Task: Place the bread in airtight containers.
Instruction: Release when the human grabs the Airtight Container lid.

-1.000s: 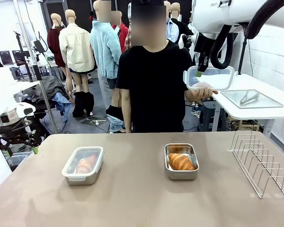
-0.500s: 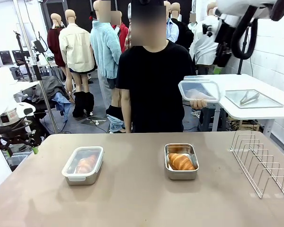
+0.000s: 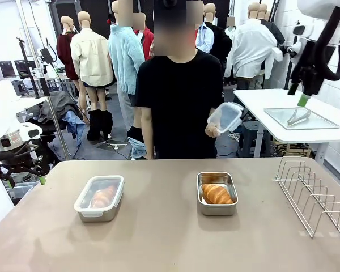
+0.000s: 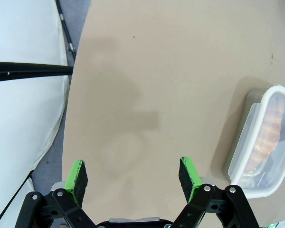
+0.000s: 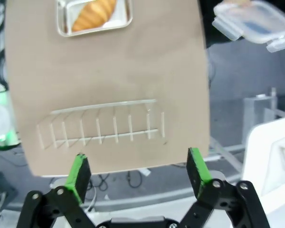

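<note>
A: Why does the open tin [image 3: 217,194] sit mid-table with its croissant [image 3: 217,194] bare?

B: It lacks its lid [image 3: 225,117] — the person's hand [image 3: 212,131] holds that, tilted, above and behind the open tin, well off the table [image 3: 170,238]. My guess: it is staying in the hand for now, away from the tin.

A: And the other tin?

B: The lidded tin [image 3: 99,198] sits left of the open tin, well apart, croissant showing through the clear lid. That half of the job looks done.

A: Left gripper [image 4: 133,175]?

B: Jaws spread wide, nothing between the green pads [image 4: 77,175]. It hangs off the table's edge, far left of the open tin; the lidded tin [image 4: 263,137] shows at the frame's right edge.

A: Right gripper [image 5: 137,170]?

B: Also wide open, empty — raised high, right of and behind the open tin, over the side table. From the wrist, rack [image 5: 104,123] and open tin [image 5: 95,16] lie far below. Neither touches anything.

A: The rack?

B: Right of the open tin, bare wire.
</note>
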You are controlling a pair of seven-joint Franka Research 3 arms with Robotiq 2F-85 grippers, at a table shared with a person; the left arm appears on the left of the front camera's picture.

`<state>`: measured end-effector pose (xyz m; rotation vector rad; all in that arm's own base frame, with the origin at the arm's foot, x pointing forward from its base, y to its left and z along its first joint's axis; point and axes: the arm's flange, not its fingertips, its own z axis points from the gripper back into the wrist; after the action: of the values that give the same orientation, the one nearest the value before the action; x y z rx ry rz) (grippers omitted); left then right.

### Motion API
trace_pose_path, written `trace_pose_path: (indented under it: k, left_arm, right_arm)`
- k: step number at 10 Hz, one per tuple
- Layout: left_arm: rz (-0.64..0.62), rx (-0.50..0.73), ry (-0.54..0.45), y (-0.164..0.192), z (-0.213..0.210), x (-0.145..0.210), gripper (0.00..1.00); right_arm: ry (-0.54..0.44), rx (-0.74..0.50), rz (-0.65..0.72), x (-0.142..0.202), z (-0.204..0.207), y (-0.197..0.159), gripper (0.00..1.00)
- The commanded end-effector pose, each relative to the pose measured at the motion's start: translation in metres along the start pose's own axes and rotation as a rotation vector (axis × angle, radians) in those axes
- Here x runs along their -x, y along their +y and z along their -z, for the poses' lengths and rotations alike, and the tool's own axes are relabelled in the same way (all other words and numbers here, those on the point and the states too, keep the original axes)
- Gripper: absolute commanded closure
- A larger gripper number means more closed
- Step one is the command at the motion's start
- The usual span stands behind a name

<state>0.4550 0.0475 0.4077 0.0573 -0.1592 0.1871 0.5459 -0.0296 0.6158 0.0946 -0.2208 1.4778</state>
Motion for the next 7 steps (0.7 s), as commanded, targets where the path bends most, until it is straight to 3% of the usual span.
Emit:
trace_pose_path:
  k: [1,5,7]
  left_arm:
    - [0.000,0.002,-0.002,0.001,-0.001,0.001,0.00]
    - [0.000,0.002,-0.002,0.001,-0.001,0.001,0.00]
    - [0.000,0.002,-0.002,0.001,-0.001,0.001,0.00]
  right_arm:
    - [-0.047,-0.063,-0.027,0.021,0.014,0.013,0.00]
    - [-0.064,-0.154,-0.061,0.053,0.047,0.012,0.00]
    - [-0.032,-0.124,-0.022,0.045,0.034,0.014,0.00]
